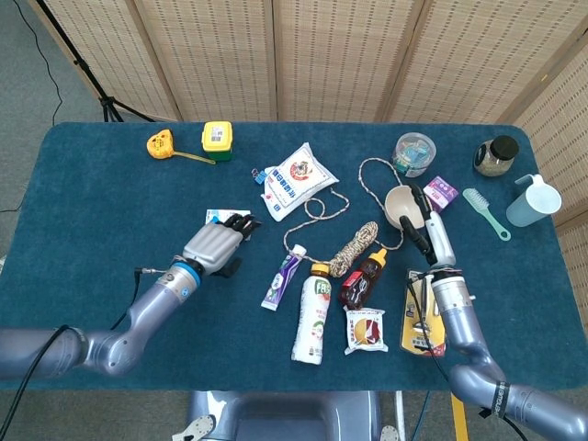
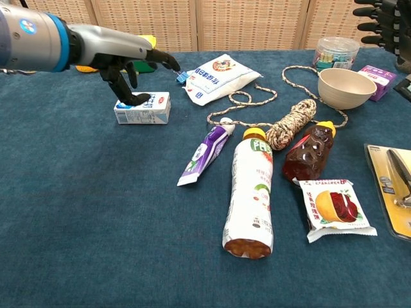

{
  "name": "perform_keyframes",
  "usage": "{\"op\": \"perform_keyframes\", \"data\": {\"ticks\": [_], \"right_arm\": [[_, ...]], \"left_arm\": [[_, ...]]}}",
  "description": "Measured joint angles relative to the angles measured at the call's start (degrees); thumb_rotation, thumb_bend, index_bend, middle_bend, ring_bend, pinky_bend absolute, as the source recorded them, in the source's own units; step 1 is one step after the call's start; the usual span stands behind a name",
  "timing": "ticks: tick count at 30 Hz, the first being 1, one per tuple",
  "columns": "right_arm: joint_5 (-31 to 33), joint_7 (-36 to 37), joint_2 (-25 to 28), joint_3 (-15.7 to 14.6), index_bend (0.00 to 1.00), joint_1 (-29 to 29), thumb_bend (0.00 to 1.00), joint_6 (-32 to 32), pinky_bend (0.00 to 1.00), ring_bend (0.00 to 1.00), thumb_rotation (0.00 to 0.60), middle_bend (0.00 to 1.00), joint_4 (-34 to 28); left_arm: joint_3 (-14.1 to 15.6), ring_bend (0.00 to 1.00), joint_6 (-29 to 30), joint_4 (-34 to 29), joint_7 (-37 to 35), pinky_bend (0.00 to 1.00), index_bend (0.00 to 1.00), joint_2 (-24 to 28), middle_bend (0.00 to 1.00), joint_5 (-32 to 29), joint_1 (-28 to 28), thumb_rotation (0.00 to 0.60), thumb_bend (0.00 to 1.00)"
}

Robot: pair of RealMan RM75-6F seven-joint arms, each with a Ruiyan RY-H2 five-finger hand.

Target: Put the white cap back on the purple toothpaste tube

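In the head view the left robot hand covers most of the small milk carton, leaving only its far edge showing. In the chest view the right robot hand is cut off by the top right corner, so only its dark fingers show. The yellow blister pack runs off the right edge there, and in the head view the right forearm hides only part of it. The print on the purple toothpaste tube and on the snack packet is too small to read. Whether the white cap is fully screwed down cannot be told.
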Motion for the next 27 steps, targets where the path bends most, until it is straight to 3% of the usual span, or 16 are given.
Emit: {"op": "perform_keyframes", "data": {"ticks": [6,8,10,12,16,20,22,27], "right_arm": [[-0.28,-0.89,1.92,-0.46,0.0,-0.39,0.0,-0.05,0.0,0.0,0.089,0.0,1.04],[-0.39,-1.4,2.78,-0.73,0.0,-0.68,0.0,0.12,0.0,0.0,0.161,0.0,1.22],[-0.54,-2.66,3.35,-1.1,0.0,-0.99,0.0,0.54,0.0,0.0,0.31,0.0,1.37],[-0.6,-4.2,3.76,-1.45,0.0,-1.31,0.0,1.17,0.0,0.0,0.402,0.0,1.57],[-0.73,-8.25,4.97,-2.57,0.0,-2.61,0.0,3.54,0.0,0.0,0.506,0.0,1.7],[-1.22,-11.11,6.17,-3.7,0.0,-3.98,0.0,5.86,0.0,0.0,0.569,0.0,1.62],[-1.59,-12.76,6.68,-4.26,0.0,-4.6,0.0,6.97,0.0,0.0,0.595,0.0,1.65],[-2.47,-16.9,7.87,-5.64,0.08,-6.37,0.0,10.1,0.0,0.0,0.6,0.0,2.01]], "left_arm": [[0.21,0.0,5.3,-3.58,-4.16,0.24,0.0,5.26,0.0,5.4,6.22,0.6,0.52],[0.71,0.0,8.01,-4.81,-6.01,0.24,0.02,7.3,0.01,8.14,9.4,0.6,0.52],[1.19,0.0,10.08,-5.65,-7.64,0.24,0.03,8.88,0.02,10.68,12.26,0.6,0.52],[1.86,0.0,12.42,-6.28,-9.13,0.24,0.05,10.33,0.03,13.6,15.64,0.6,0.52],[3.38,0.01,18.3,-6.95,-11.0,0.24,0.09,12.3,0.06,18.54,21.78,0.6,0.52],[4.88,0.08,25.25,-6.84,-12.62,0.24,0.18,13.58,0.12,22.81,28.71,0.6,0.52],[5.27,0.16,28.35,-6.37,-13.3,0.25,0.28,13.68,0.19,24.15,31.69,0.6,0.52],[6.0,0.27,36.09,-3.35,-14.21,0.32,0.45,13.03,0.34,29.06,38.89,0.6,0.52]]}}
